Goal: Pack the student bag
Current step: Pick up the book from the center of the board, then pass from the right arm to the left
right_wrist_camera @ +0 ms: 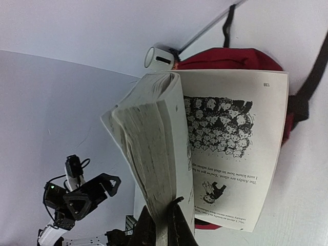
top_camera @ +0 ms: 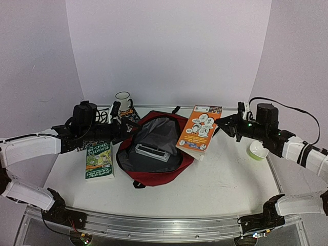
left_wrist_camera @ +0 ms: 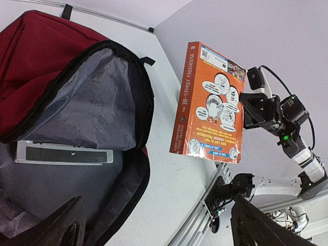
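The student bag [top_camera: 163, 171] lies in the middle of the table, dark red, unzipped, its grey lining [left_wrist_camera: 87, 110] showing. A flat white and grey case [top_camera: 152, 152] lies inside it. My right gripper [top_camera: 222, 125] is shut on an orange paperback [top_camera: 200, 128] and holds it in the air over the bag's right edge. In the right wrist view the fingers [right_wrist_camera: 177, 228] pinch a thick block of its pages [right_wrist_camera: 154, 154], and the rest of the book hangs open. My left gripper [top_camera: 128, 129] stands open at the bag's left rim, holding nothing.
A green paperback [top_camera: 99, 160] lies flat left of the bag. A white mug [top_camera: 123, 100] and a dark book [top_camera: 129, 114] sit at the back left. A pale green round thing [top_camera: 258, 149] rests under the right arm. The table's metal rail [top_camera: 154, 225] runs along the front.
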Available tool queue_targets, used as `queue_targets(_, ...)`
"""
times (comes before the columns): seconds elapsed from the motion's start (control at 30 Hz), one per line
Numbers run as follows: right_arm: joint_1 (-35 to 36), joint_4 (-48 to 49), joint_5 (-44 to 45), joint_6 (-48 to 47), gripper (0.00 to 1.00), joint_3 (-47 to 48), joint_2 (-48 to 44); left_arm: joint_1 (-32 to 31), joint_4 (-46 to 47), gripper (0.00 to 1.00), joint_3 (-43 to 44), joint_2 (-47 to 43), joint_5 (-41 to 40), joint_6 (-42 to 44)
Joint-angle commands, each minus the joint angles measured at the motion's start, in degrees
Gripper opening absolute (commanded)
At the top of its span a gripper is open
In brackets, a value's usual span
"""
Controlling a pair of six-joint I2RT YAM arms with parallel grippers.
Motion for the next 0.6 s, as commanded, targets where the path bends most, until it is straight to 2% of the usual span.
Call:
queue_targets(0.0, 3.97, 13.36, 2.20, 2.44, 0.00, 6.99, 1.85, -0.63, 7.62, 0.99, 1.64, 3.01, 0.10, -4.86)
queue_targets(0.17, 9.00, 21.63, 4.11, 3.90, 0.00, 10.95, 7.75, -0.96, 14.41, 1.00, 1.40, 5.80, 1.56, -8.55)
queue_targets(0.4, 14.22, 25.54, 4.78, 3.32, 0.00, 19.52, 16.68, -1.09, 26.37, 0.99, 0.03, 10.23, 2.71, -15.15)
queue_targets(0.57, 17.07, 27.73, 4.38, 3.68, 0.00, 24.08, 21.17, -1.08, 30.51, 1.00, -0.36, 12.40, 2.01, -18.46)
